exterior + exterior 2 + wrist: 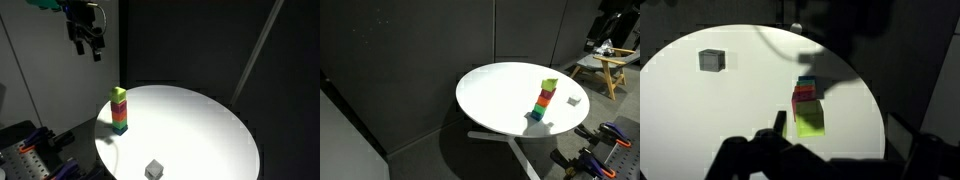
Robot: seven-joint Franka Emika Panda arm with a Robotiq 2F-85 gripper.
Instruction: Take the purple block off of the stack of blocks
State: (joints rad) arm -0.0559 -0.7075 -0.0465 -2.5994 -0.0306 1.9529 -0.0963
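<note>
Grey block (153, 169) sits alone on the white round table (190, 120), flat on one face and close to the table edge. It's off the stack of blocks (119, 110) and well apart from it. The wrist view shows the same: block (711, 60) by the far rim, stack (807, 105) nearer the middle, bare table between them.

The stack stands upright near the table edge in both exterior views (544, 102). It has a yellow-green cube on top, then magenta, orange-red, green, and blue at the bottom. The top cube looks turned slightly out of line with the ones below.

Your gripper (88, 50) hangs high above the table, near its edge on the stack's side, fingers pointing down. It's touching nothing. The jaws look spread with nothing between them, but they're small and dark against the grey wall, so treat that as probable.

A wooden chair (605, 68) sits beyond the table.
</note>
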